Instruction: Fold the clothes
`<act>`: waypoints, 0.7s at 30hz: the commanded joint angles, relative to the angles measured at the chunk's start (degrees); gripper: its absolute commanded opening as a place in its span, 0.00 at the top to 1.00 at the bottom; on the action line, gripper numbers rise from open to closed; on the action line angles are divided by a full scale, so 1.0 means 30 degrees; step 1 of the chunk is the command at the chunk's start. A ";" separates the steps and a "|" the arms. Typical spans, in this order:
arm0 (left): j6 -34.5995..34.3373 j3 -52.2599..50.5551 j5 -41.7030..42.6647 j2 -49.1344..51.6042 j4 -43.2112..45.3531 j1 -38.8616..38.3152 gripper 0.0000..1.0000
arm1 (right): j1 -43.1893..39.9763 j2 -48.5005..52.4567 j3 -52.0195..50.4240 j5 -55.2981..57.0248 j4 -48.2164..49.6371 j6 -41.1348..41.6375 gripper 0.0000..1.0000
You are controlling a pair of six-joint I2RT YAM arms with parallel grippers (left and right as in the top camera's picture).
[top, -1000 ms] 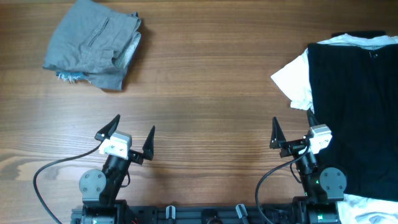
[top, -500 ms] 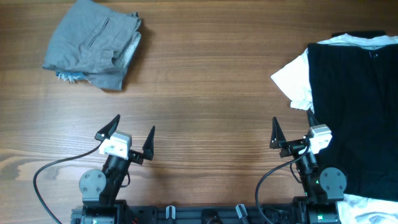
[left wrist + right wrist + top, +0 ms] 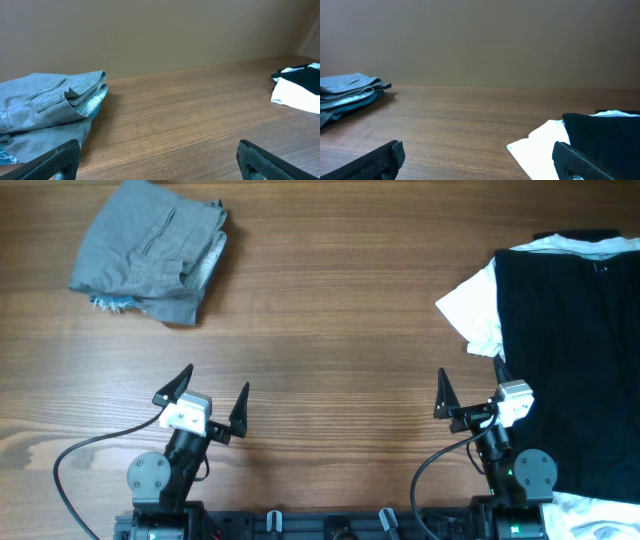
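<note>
Left gripper (image 3: 216, 380) and right gripper (image 3: 470, 375) gape wide, empty; the right should pinch only the black shirt (image 3: 570, 350) by its edge.

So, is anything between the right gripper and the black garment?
Nothing visible. The right gripper, open, sits right beside the black garment, with bare table only to its left; the white garment lies farther back.

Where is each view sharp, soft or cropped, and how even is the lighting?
Overhead: even, glare-free light, crisp wood grain on the table, black garment cropped at the right edge. Left wrist: grey denim shorts sharp, white cloth cropped. Right wrist: flat light, the distant shorts slightly soft.
</note>
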 commanded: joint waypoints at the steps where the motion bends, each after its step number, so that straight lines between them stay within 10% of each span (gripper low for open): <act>1: -0.0262 -0.0044 -0.0102 -0.0131 0.0007 0.0138 0.00 | -0.0109 -0.0044 -0.0022 -0.0372 0.0044 -0.0182 0.00; 15: -0.0430 -0.0044 0.1129 -0.0131 0.0488 0.0138 0.00 | -0.0109 0.0503 -0.0022 -0.2157 0.0189 0.3963 0.00; 21: -0.3920 0.1588 0.1107 -0.0131 0.0532 0.0138 0.00 | -0.0117 0.1559 0.1705 -0.1974 0.0525 0.5311 0.00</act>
